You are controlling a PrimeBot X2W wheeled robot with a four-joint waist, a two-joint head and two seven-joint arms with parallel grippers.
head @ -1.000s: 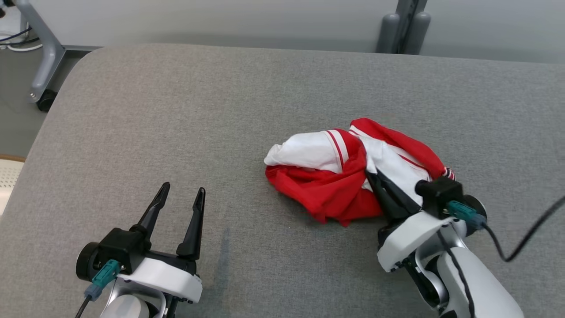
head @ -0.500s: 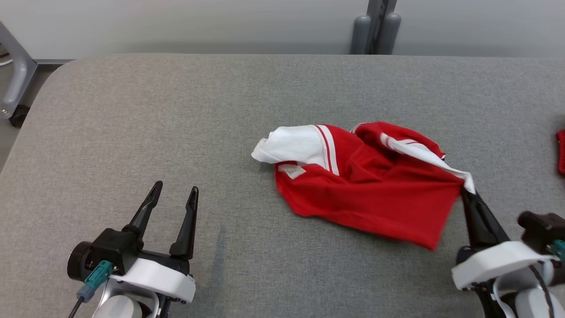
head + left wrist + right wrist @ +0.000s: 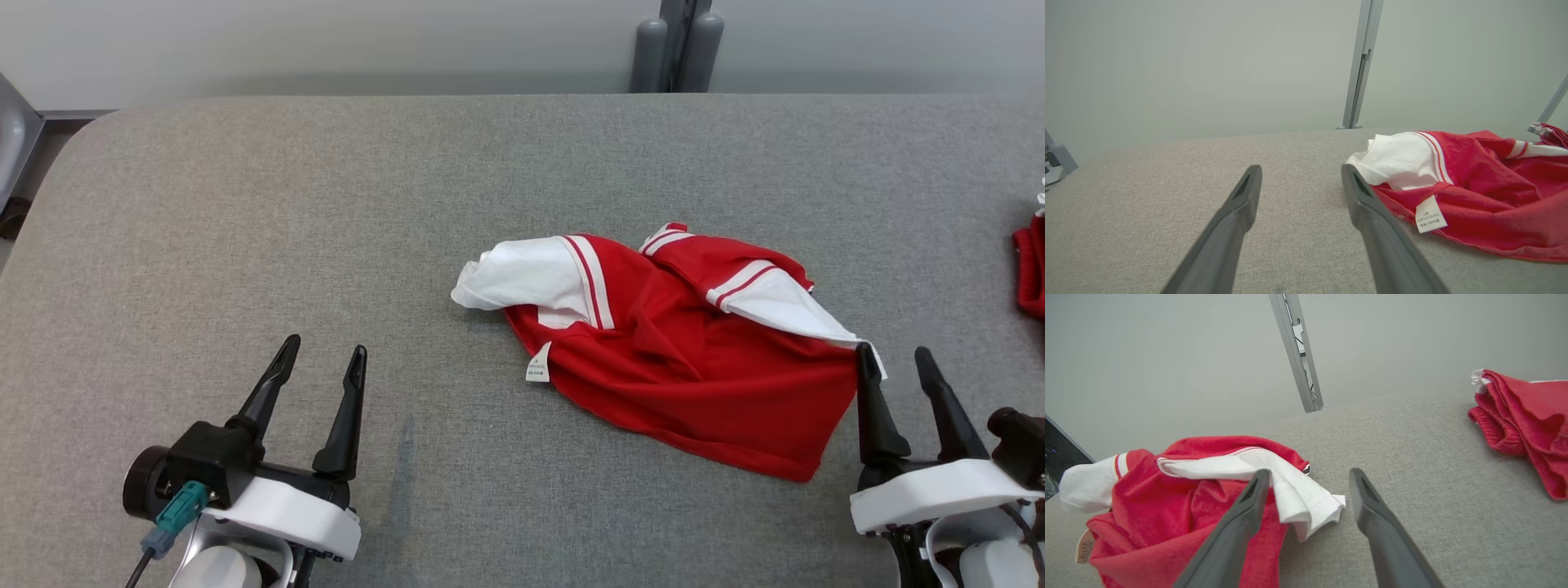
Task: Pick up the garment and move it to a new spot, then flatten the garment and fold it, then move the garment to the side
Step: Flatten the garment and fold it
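Observation:
A red garment with white sleeves and a small white label lies crumpled in the middle of the grey padded table. My right gripper stands open at its right corner, the white sleeve end lying loose between its fingers. My left gripper is open and empty at the lower left, well apart from the cloth. In the left wrist view the garment lies to the right of the fingers.
A second red cloth pile sits at the table's right edge, also in the right wrist view. A grey post stands behind the table's far edge. The table's rounded left corner is well beyond my left arm.
My right gripper dragged the garment's corner to the right, spreading the cloth out, then opened and let it go. The camera has shifted. The left gripper stayed still.

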